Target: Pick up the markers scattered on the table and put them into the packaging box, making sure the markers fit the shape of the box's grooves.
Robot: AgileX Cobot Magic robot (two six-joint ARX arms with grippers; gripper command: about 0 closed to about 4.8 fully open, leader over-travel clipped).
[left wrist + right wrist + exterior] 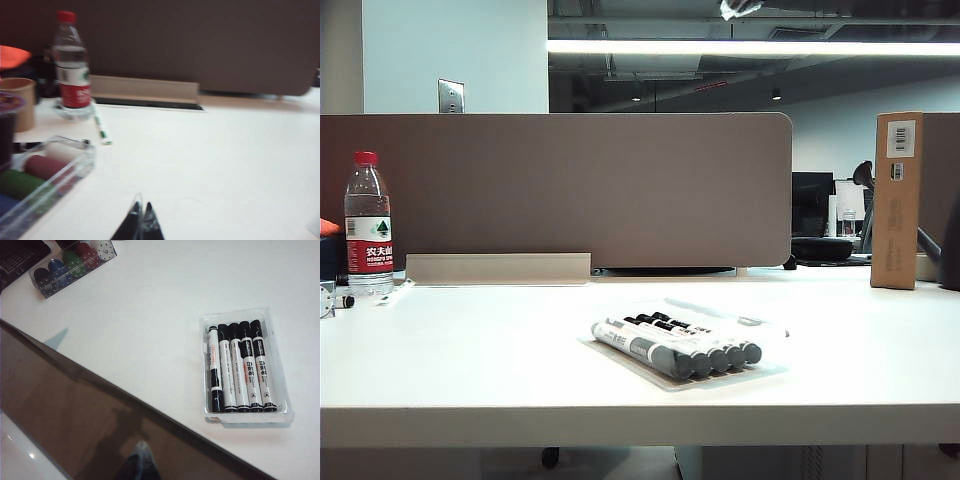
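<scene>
Markers [672, 343], five slim ones with white printed barrels and black caps, lie side by side in the shallow clear plastic packaging box [760, 325], each sitting lengthwise in its groove. In the exterior view the box rests on the wide white desk [470, 360] a little toward four o'clock of the desk's middle, near the front edge, with the near marker ends pointing toward four o'clock. The right wrist view shows the same tray [285, 390] from above: four markers [247, 367] have their black caps at one end, while the fifth, at the outer side, shows a white end and black bands.

Neither arm appears in the exterior view. The left gripper [138, 220] shows only as two dark fingertips pressed together in its wrist view, jaws fully closed and holding nothing, hovering over bare desk. The right gripper [142, 455] is a dim dark tip in its own view, jaws closed and empty, held above the brown floor past the desk's edge and well apart from the tray.

A clear plastic water bottle with a red cap and red-and-white label [367, 225] stands at the desk's far nine o'clock side, against the brown divider [570, 190]. Near it, in the left wrist view, sits a clear case of coloured cylinders [45, 180]. A tall brown cardboard box with barcode labels [897, 200] stands at the far two o'clock corner.
</scene>
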